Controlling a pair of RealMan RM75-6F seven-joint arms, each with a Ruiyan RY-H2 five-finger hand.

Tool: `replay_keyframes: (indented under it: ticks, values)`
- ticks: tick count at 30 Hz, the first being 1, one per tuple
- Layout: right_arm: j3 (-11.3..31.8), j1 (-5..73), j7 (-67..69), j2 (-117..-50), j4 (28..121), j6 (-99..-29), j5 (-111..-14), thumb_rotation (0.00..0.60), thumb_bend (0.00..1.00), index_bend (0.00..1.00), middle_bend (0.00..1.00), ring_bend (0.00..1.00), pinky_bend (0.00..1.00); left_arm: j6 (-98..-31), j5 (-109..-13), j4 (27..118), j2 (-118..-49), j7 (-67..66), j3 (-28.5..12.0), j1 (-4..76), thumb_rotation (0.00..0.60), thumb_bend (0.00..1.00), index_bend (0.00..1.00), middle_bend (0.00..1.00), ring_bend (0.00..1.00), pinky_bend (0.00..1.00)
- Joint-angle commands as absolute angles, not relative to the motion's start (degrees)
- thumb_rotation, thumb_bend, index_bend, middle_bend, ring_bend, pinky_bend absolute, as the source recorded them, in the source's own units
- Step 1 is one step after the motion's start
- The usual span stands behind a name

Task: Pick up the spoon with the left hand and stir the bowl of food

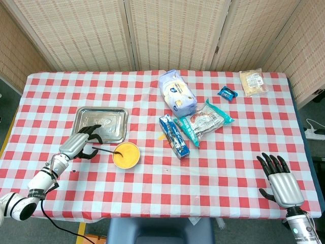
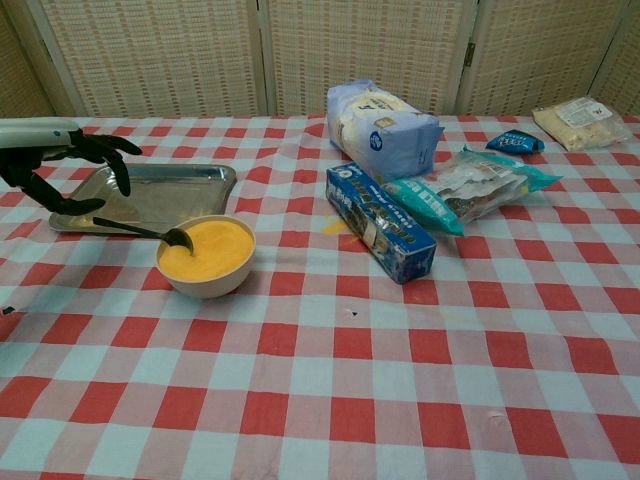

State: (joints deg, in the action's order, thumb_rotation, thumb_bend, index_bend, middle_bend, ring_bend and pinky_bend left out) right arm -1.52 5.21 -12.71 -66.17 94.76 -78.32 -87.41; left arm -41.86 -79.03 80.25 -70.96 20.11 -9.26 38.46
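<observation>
At the far left of a red-and-white checked worktop, the robot's left hand hovers with its dark fingers spread and curved downward, holding nothing. Its fingertips hang just above the handle end of a dark spoon, not clearly touching it. Behind the hand lies a shiny metal tray. The spoon slants to the right, its head resting at the left rim of a pale bowl filled with smooth yellow food; the bowl sits just in front of the tray's right corner. Toward the middle, well apart from the bowl, lies a long blue box, with a pale blue bag behind it and a teal-edged clear packet to its right. Farther back and right are a small blue packet and a beige packet. At the near right corner, the right hand hovers palm down, fingers open and apart, holding nothing.
</observation>
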Motion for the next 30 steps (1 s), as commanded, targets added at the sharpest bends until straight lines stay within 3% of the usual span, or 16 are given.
replay_keyframes:
  ticks: [1, 30]
  values:
    - [-1.5, 5.2, -12.7, -66.2, 94.8, -78.4, -87.3, 0.6, 0.12, 0.0, 0.0, 0.0, 0.0, -41.7, -79.1, 77.7, -72.8, 18.5, -8.6, 39.4, 0.6, 0.43, 0.4, 0.0, 0.0, 0.01]
    - [-1.2, 5.5, -14.2, -66.8, 94.6, -77.5, -85.8, 0.6, 0.12, 0.0, 0.0, 0.0, 0.0, -39.2, -78.7, 71.5, -74.5, 24.0, -5.8, 41.1, 0.6, 0.43, 0.47, 0.0, 0.0, 0.0]
